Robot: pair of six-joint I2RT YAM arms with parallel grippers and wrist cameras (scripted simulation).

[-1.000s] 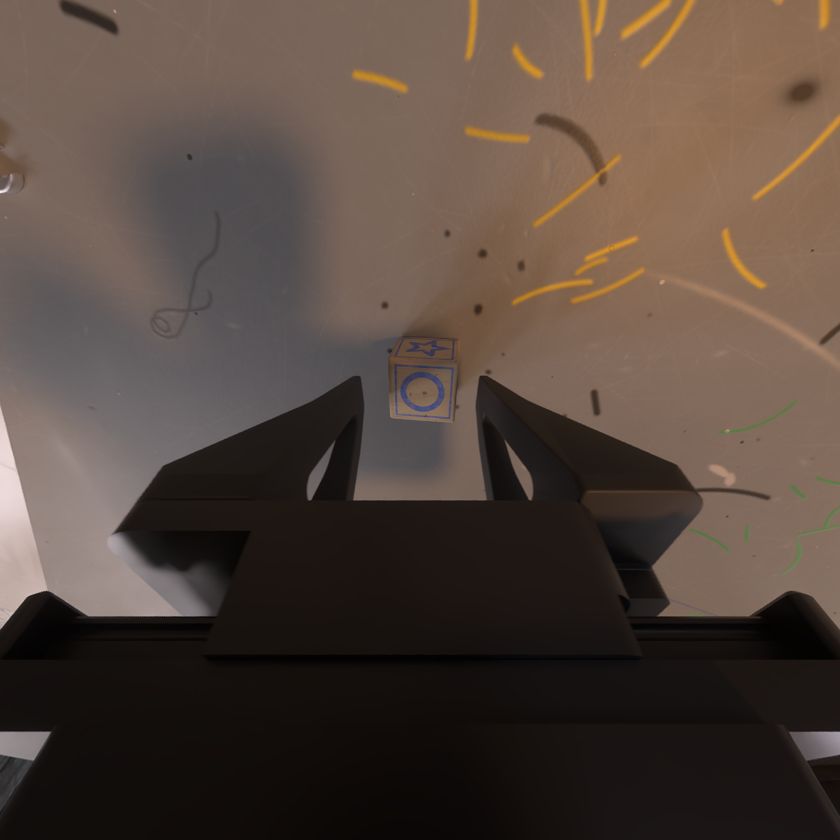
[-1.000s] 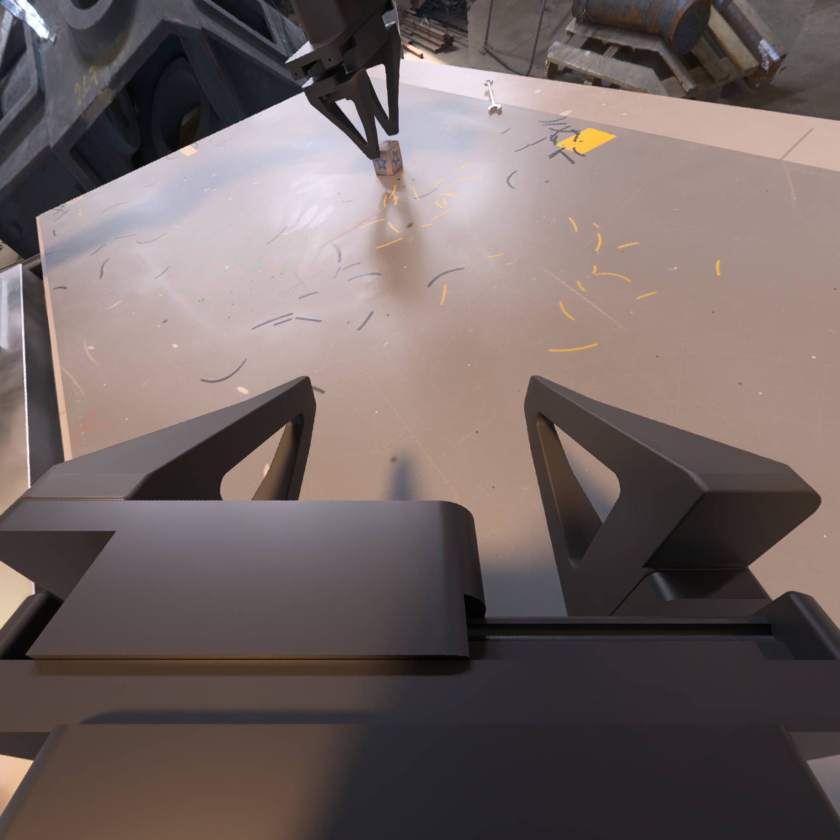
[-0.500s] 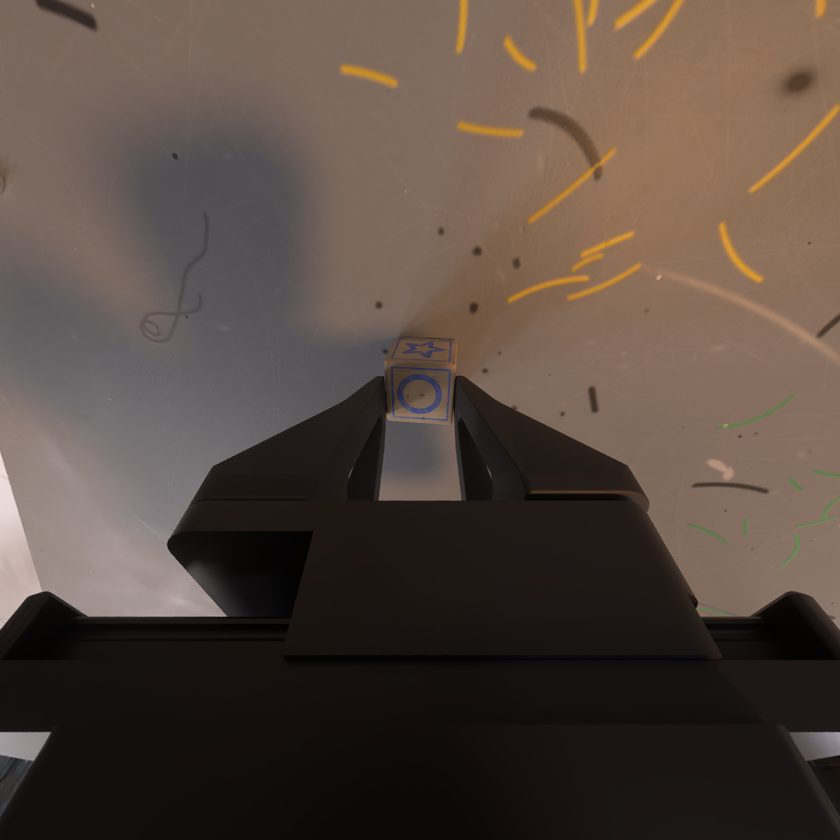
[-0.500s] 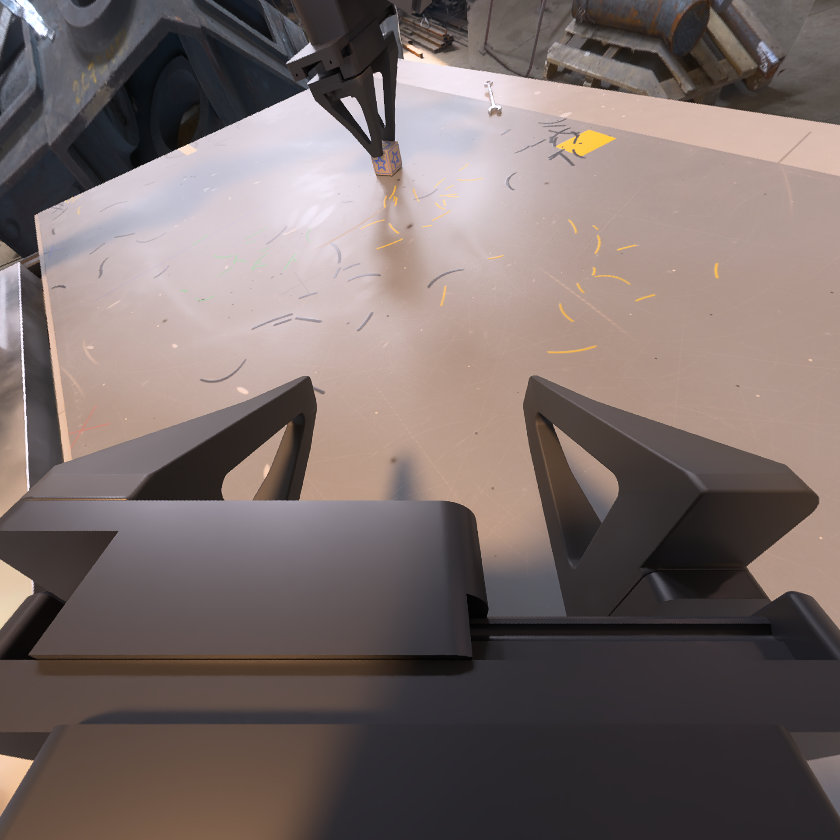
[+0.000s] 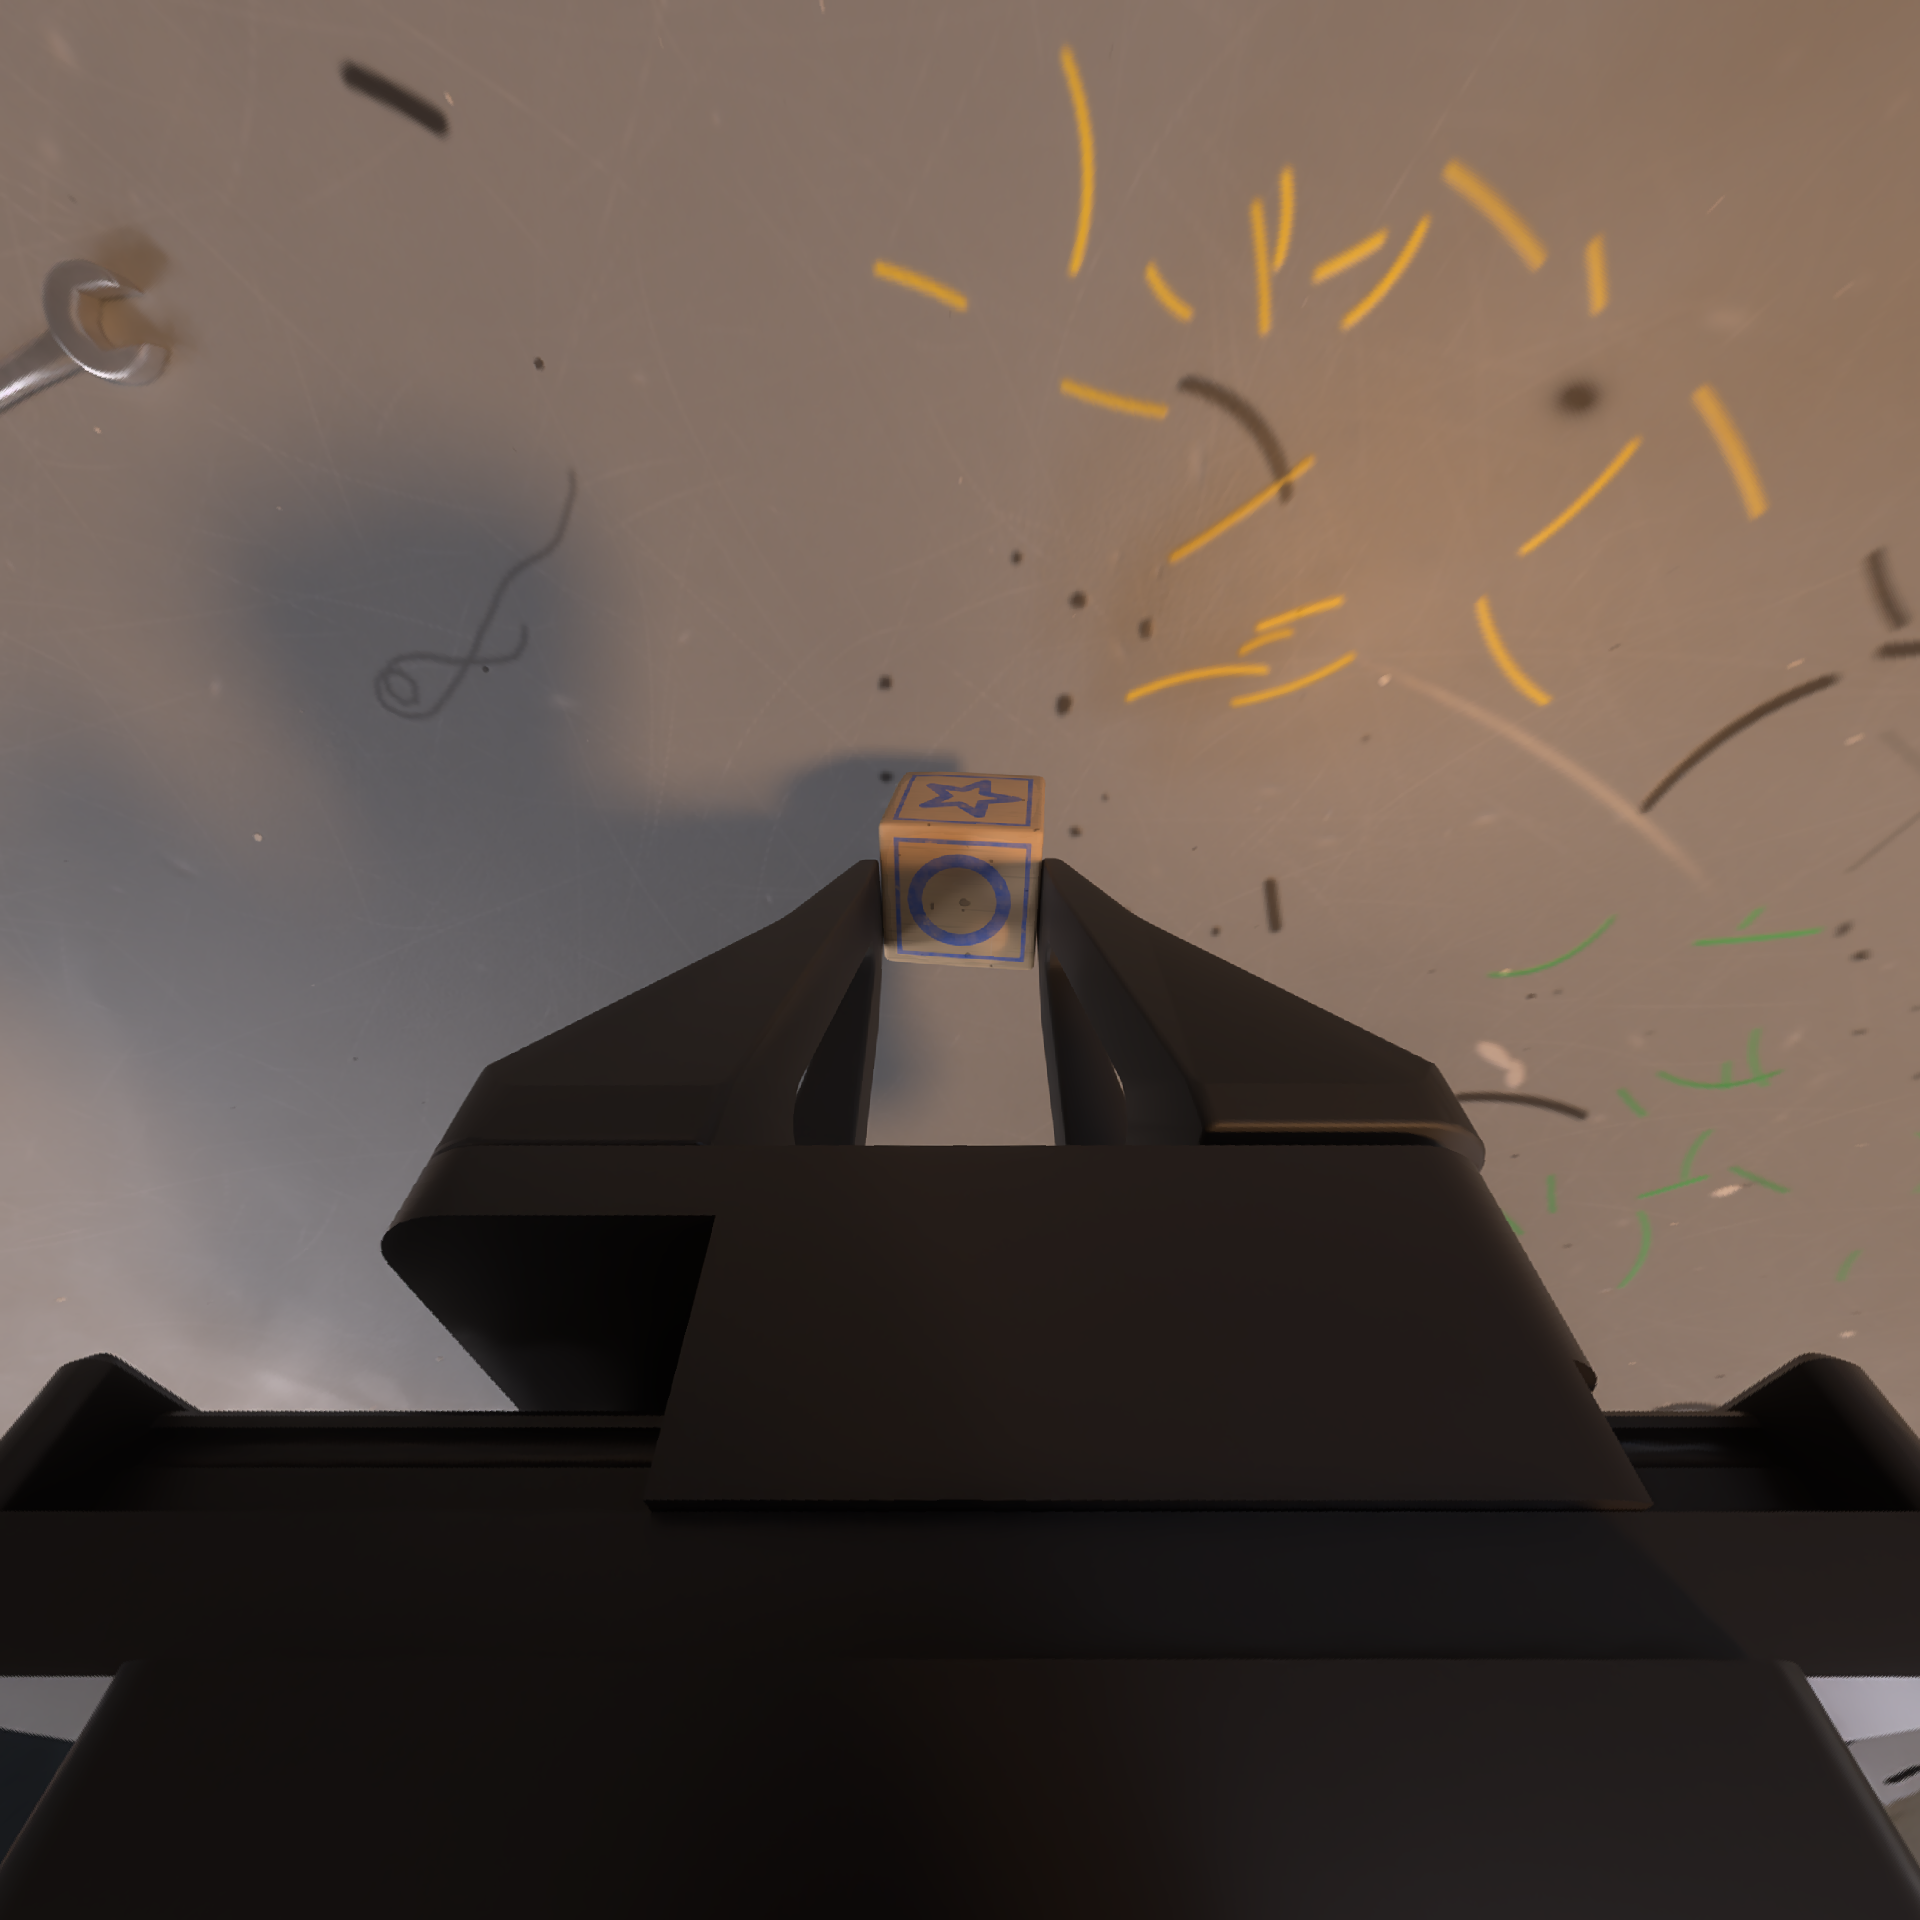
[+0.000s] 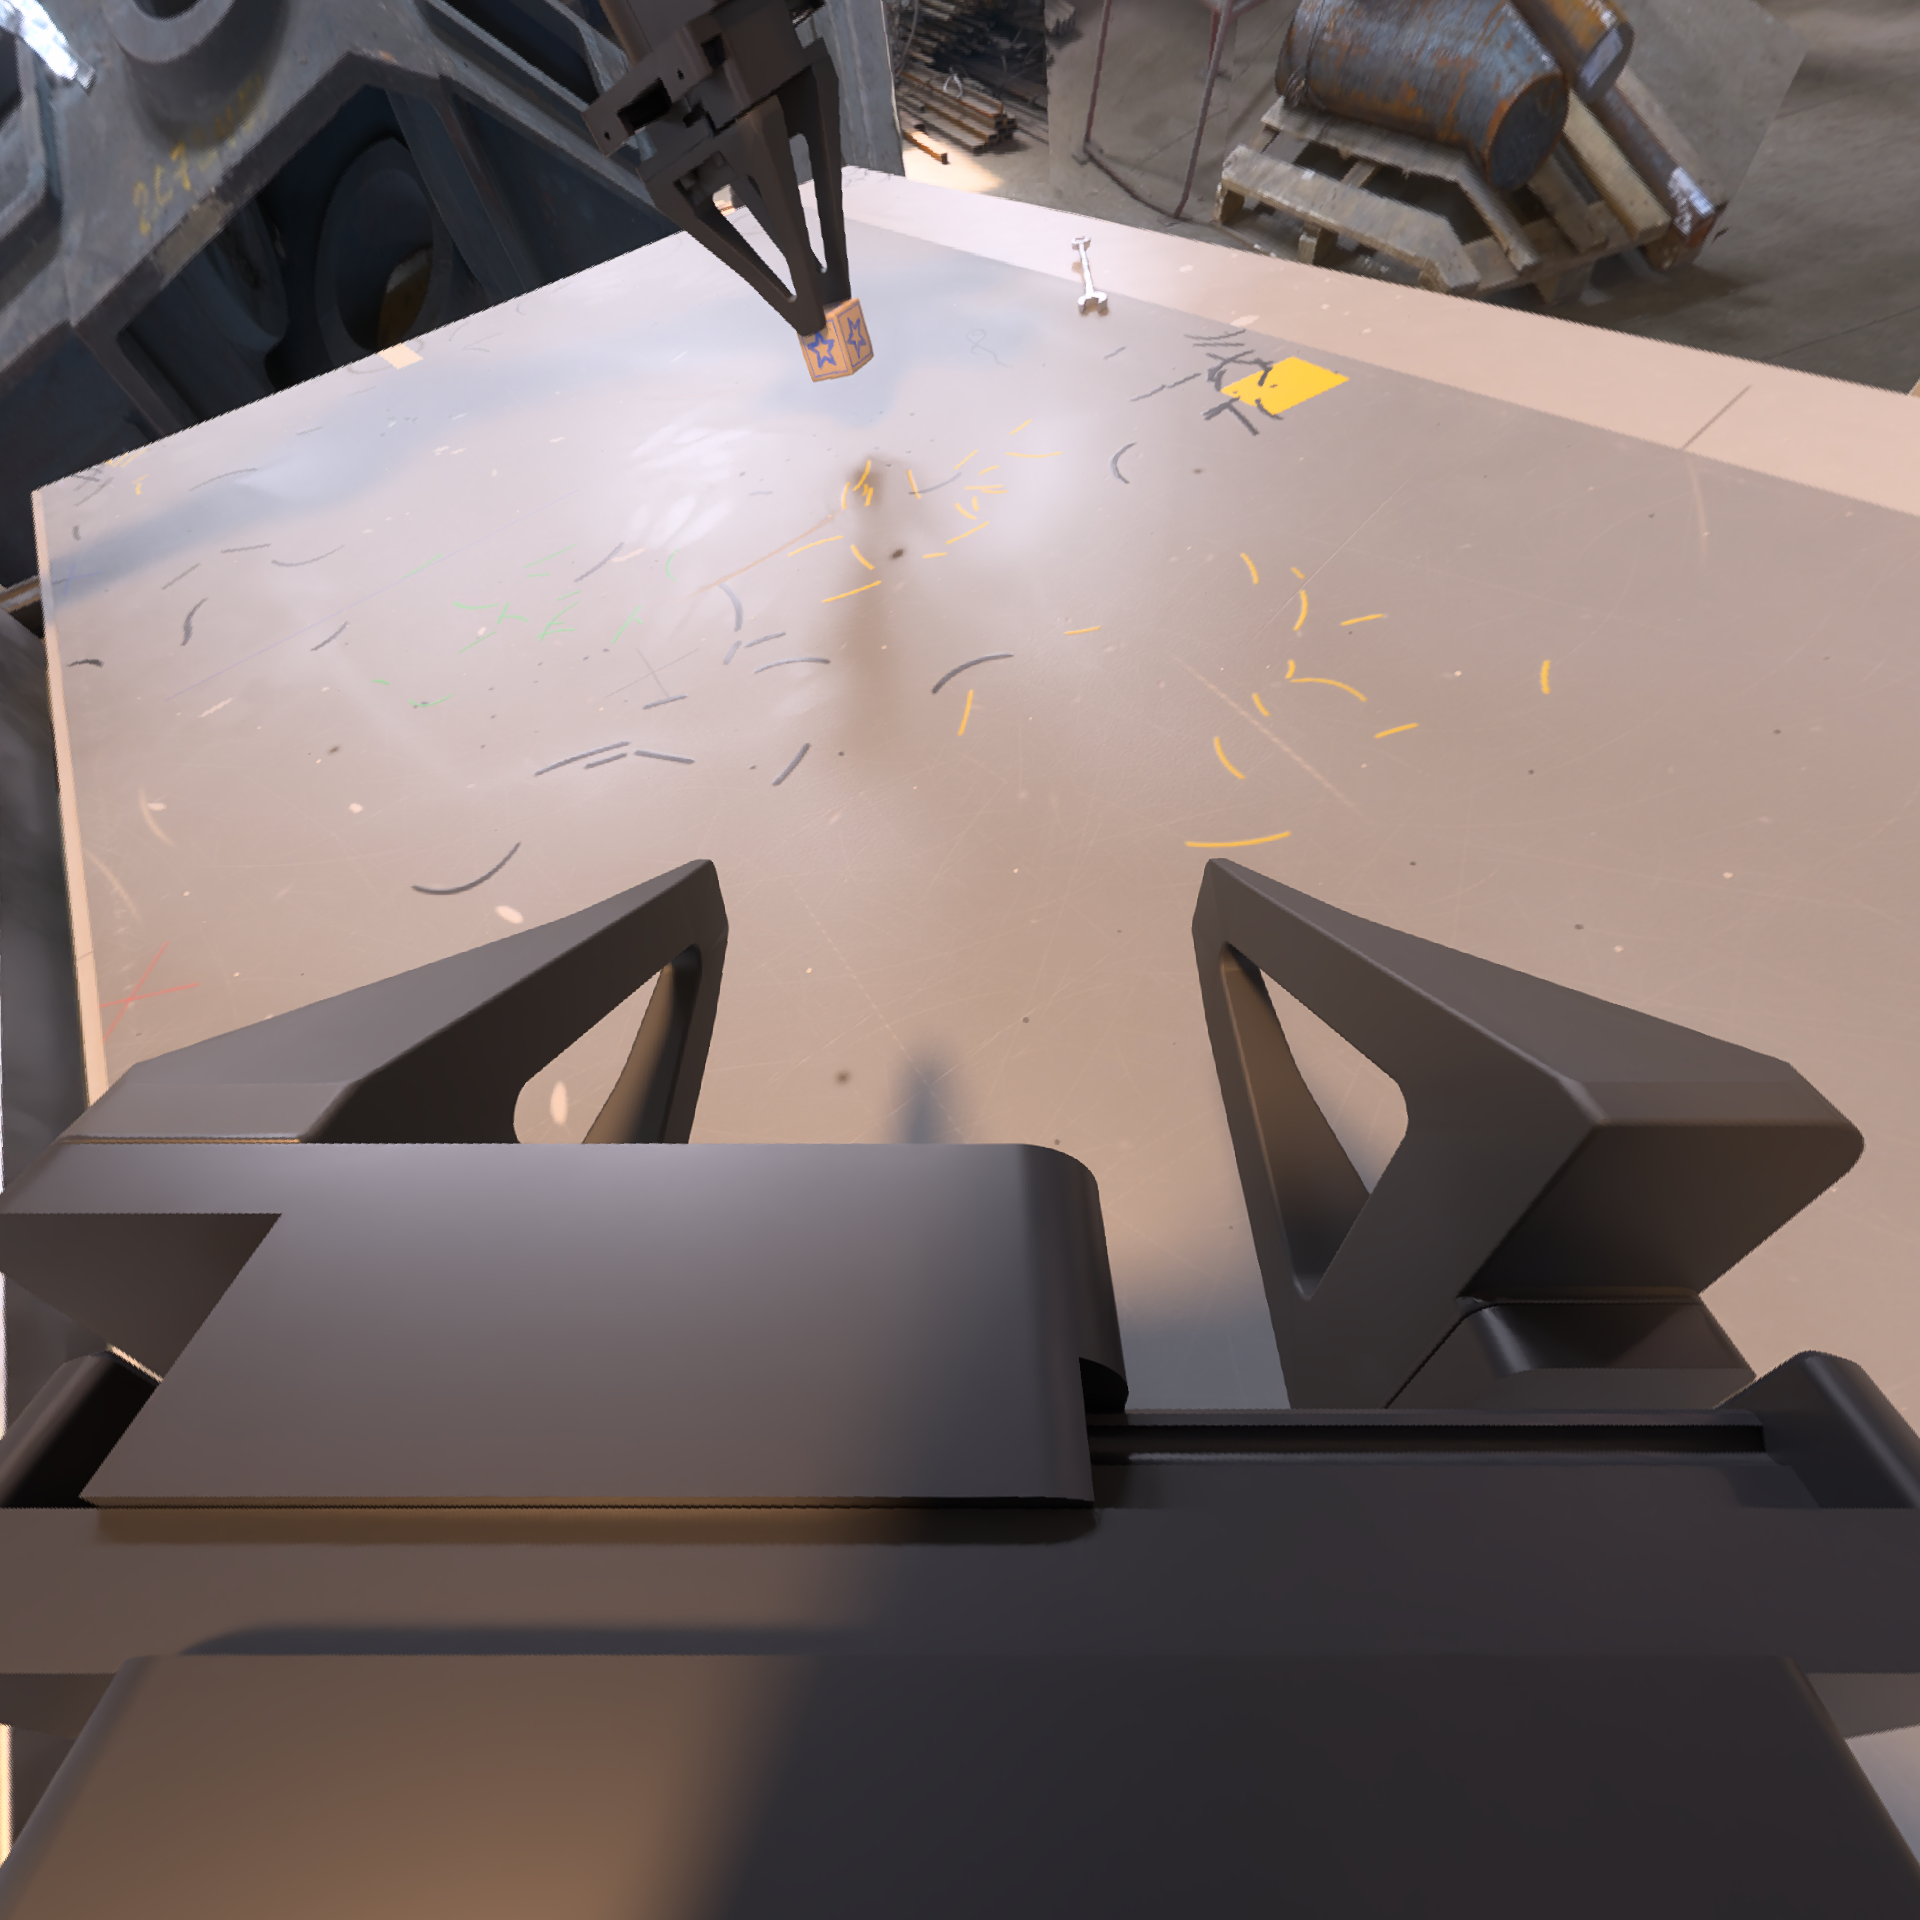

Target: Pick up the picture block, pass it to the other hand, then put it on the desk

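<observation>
The left end effector [image 5: 961, 904] is clenched on the block [image 5: 961, 873], its two black fingers pressing the block's left and right sides. In the left wrist view the block shows a blue circle on the near face and a blue star on the top face, and only this view shows that close contact. The right wrist view shows the left end effector [image 6: 826, 317] from afar, at the far side of the tabletop [image 6: 1039, 935], with the block [image 6: 837, 351] at its fingertips and lifted clear of the surface; a dark shadow lies on the tabletop below it. Two star faces of the block show from this side. The right end effector [image 6: 956, 894] is released, its fingers spread wide with nothing between them, hovering above the near part of the tabletop, well apart from the block. A wrench [image 6: 1087, 272] lies near the far edge, and a yellow patch [image 6: 1288, 382] sits to its right; the left wrist view catches only the wrench's open-jaw end [image 5: 99, 332] at its left edge. Yellow, grey and green scribbles mark the tabletop [image 5: 623, 312] in both views.
</observation>
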